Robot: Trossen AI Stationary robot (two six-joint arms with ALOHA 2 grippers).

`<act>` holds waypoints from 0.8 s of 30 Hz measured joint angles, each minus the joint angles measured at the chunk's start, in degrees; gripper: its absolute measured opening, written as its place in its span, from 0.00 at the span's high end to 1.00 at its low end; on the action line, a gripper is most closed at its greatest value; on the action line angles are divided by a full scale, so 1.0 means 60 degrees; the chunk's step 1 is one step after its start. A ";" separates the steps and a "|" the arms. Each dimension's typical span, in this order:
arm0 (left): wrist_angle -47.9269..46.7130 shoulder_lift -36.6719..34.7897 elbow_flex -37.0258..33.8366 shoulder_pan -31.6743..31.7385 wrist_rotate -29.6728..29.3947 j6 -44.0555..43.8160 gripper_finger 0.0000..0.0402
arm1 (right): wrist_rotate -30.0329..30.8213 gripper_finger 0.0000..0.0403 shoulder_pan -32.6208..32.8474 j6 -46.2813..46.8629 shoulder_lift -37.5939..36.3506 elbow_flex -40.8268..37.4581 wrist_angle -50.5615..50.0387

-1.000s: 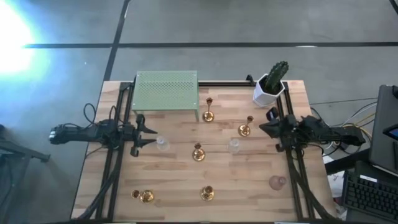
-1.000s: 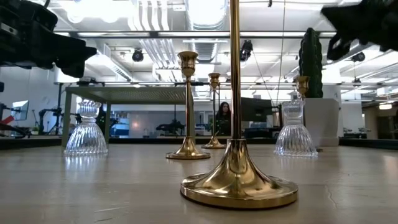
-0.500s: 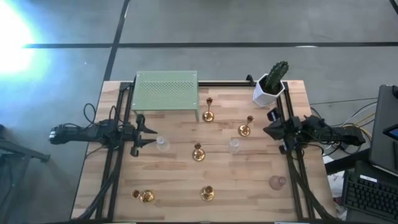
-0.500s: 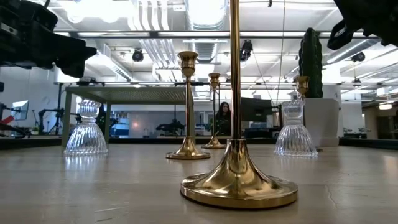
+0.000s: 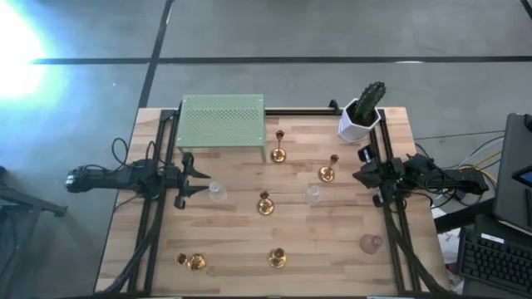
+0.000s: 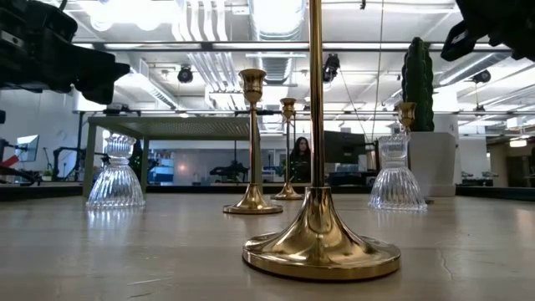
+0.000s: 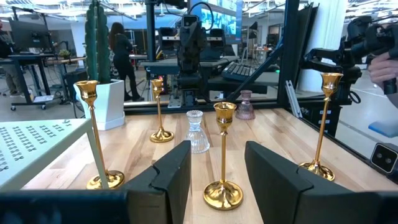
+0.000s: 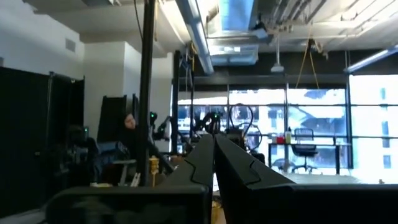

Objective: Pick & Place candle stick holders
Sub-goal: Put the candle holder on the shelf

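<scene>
Gold candlesticks stand on their round bases on the wooden table: two toward the far side [image 5: 278, 154] [image 5: 328, 173], one at the middle [image 5: 266, 205], two near the front [image 5: 277, 258] [image 5: 194, 262]. Clear glass holders [image 5: 217, 191] [image 5: 312, 195] and a pinkish one [image 5: 370, 243] stand among them. My left gripper [image 5: 196, 177] is open and empty at the table's left, beside the left glass holder; in its wrist view the middle candlestick [image 7: 224, 155] shows beyond the fingers [image 7: 177, 177]. My right gripper [image 5: 359, 176] is shut and empty above the table's right side.
A green perforated stand [image 5: 223, 123] sits at the far left. A white pot with a cactus [image 5: 359, 116] stands at the far right corner. Black rails [image 5: 158, 216] [image 5: 397, 232] run along both sides. A person [image 6: 299, 157] shows in the room behind.
My right gripper has drawn back toward the table's right edge, away from the candlesticks, and risen a little. The candlesticks and glass holders have stayed where they were.
</scene>
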 joint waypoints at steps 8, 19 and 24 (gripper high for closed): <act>0.0000 0.0000 0.0001 0.0002 0.0004 -0.0001 0.61 | 0.0009 0.98 -0.0007 -0.0484 0.0079 0.0495 -0.0001; -0.0004 0.0000 0.0001 0.0002 0.0001 -0.0001 0.61 | 0.1355 0.98 -0.0007 -0.1577 0.1538 0.3430 -0.4907; -0.0013 0.0000 0.0001 0.0001 0.0004 0.0001 0.61 | 0.2369 0.98 -0.0015 -0.1444 0.2943 0.4137 -0.5550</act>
